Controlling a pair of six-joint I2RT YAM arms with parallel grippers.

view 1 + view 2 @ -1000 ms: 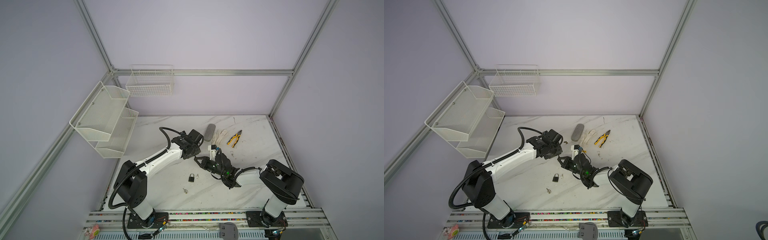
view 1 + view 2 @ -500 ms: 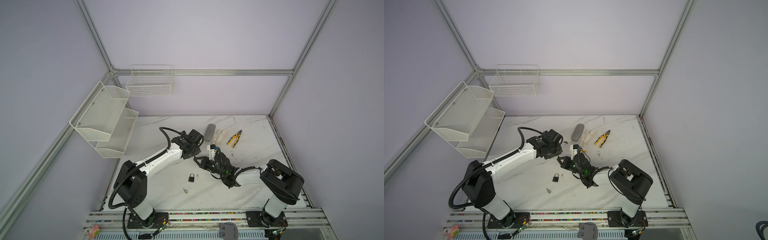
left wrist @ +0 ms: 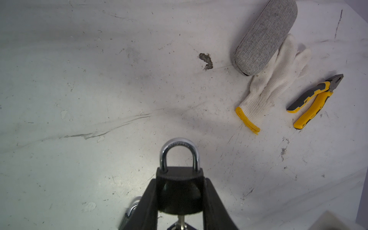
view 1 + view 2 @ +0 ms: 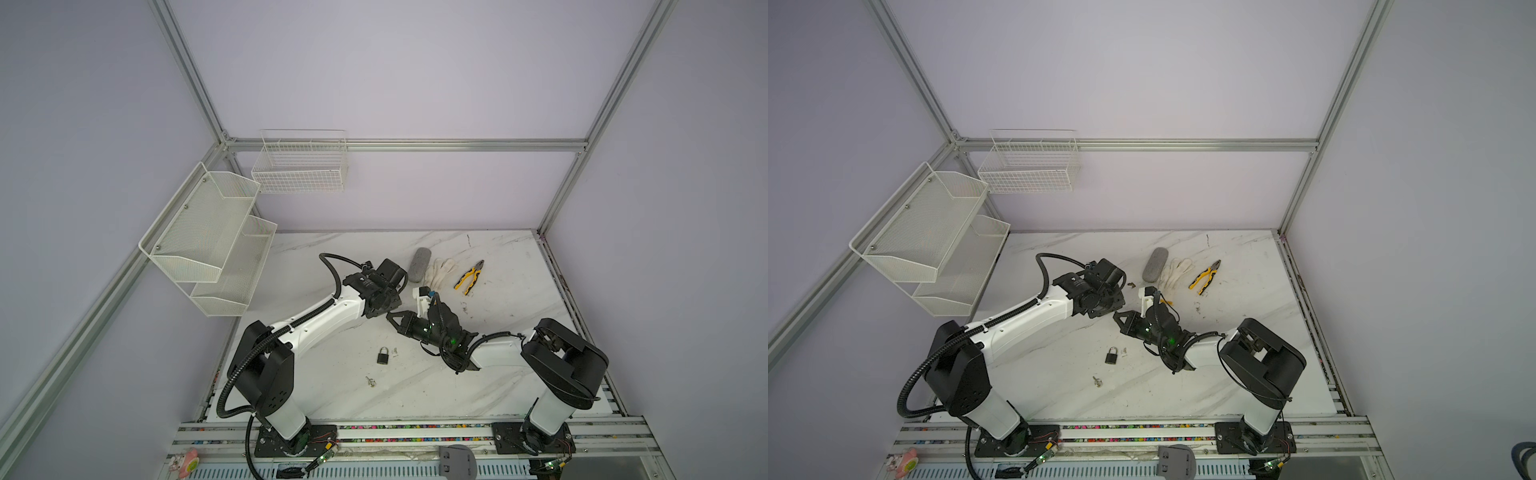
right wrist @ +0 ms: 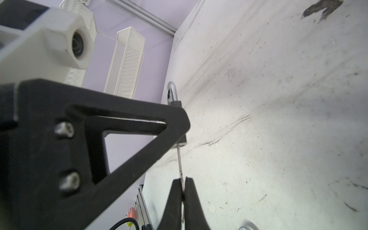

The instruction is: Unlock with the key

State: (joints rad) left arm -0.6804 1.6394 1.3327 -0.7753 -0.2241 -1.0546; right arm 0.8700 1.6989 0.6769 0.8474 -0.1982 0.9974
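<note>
Your table [image 4: 419,390] is white marble, closed in by walls at the back and on both sides, with an aluminium rail along its front edge. A two-tier mesh shelf [image 4: 208,245] hangs over the left edge, and a wire basket [image 4: 300,166] is mounted on the back wall. Both arms meet near the middle of the table. Bare marble spreads in front of them and towards the right edge.

Beyond the grippers you have a grey case [image 3: 264,35] lying on the fingers of a white glove [image 3: 272,83]. Yellow pliers [image 3: 312,101] lie just beside the glove, apart from it. A second padlock [image 4: 383,356] lies flat in front of the arms, with a loose key [image 4: 370,380] near it.

Your left gripper [image 3: 179,184] clamps the padlock [image 3: 180,191] by its two sides, above the table. It has a black body and a silver shackle [image 3: 179,145], and both shackle legs sit in the body. Your right gripper [image 5: 182,180] has its fingers pressed together on the key [image 5: 179,159]. The thin silver blade runs from the fingertips to the underside of the padlock body.
</note>
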